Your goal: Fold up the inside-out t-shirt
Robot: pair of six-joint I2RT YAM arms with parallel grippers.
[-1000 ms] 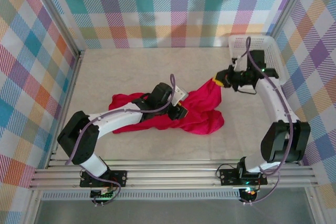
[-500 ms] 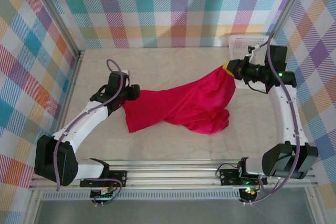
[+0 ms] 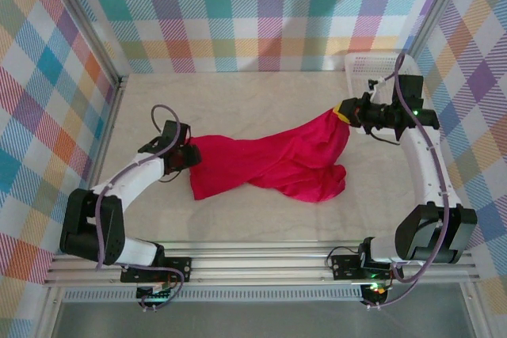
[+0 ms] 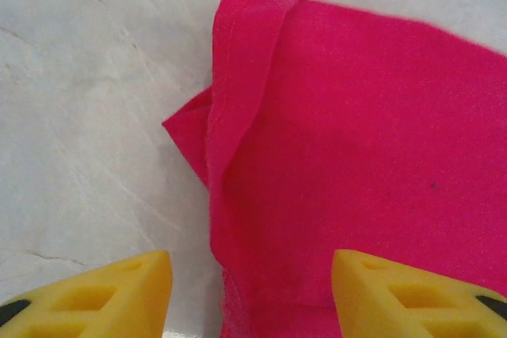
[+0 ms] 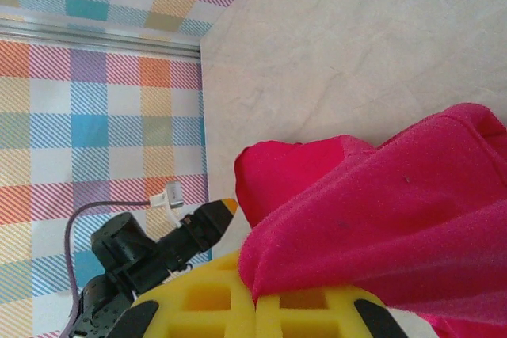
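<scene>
On the pale table [image 3: 238, 104], the red t-shirt [image 3: 269, 165] has been stretched flatter for folding, pinched in the right gripper [image 3: 343, 111] jaws, the left gripper [image 4: 249, 267] jaws spread at its left end.

One red t-shirt [image 3: 277, 160], one white basket [image 3: 364, 57] — two grippers: left gripper [image 3: 192, 156], right gripper [image 3: 342, 111]

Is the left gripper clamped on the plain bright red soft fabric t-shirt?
No, the left gripper stands wide open, with the edge of the t-shirt lying loose between its jaws.
</scene>
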